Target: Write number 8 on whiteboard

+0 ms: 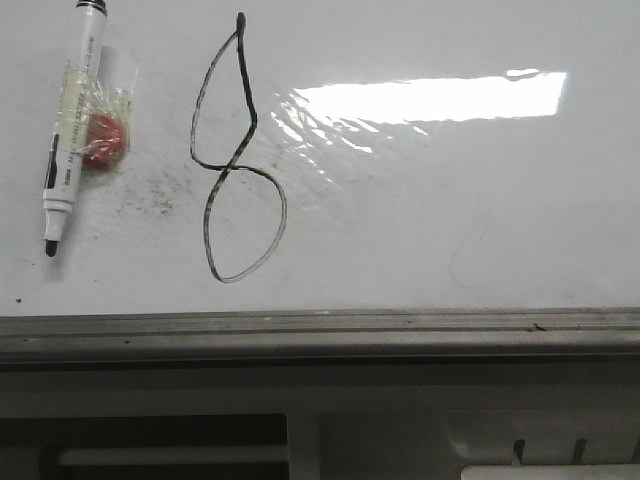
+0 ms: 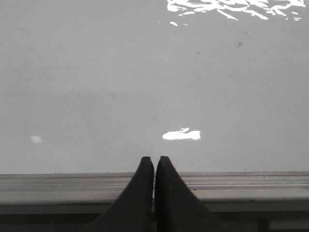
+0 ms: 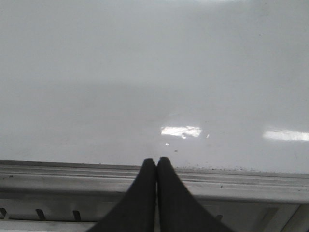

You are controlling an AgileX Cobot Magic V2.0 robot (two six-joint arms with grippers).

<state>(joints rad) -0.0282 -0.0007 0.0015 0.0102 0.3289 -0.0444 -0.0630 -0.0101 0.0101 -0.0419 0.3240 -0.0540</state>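
A thin black number 8 (image 1: pixel 232 160) is drawn on the white whiteboard (image 1: pixel 450 220), left of the middle in the front view. A white marker (image 1: pixel 71 125) with black ends lies flat on the board to the left of the figure, uncapped tip toward the near edge. Neither gripper shows in the front view. My left gripper (image 2: pixel 154 159) is shut with nothing in it, its tips over the board's near rail. My right gripper (image 3: pixel 157 160) is likewise shut and empty above the rail.
A small red lump in clear wrap (image 1: pixel 104 138) is taped to the marker. Faint grey smudges (image 1: pixel 150 195) sit left of the figure. The grey metal edge rail (image 1: pixel 320 335) runs along the near side. A bright light reflection (image 1: pixel 430 98) lies on the board's right half.
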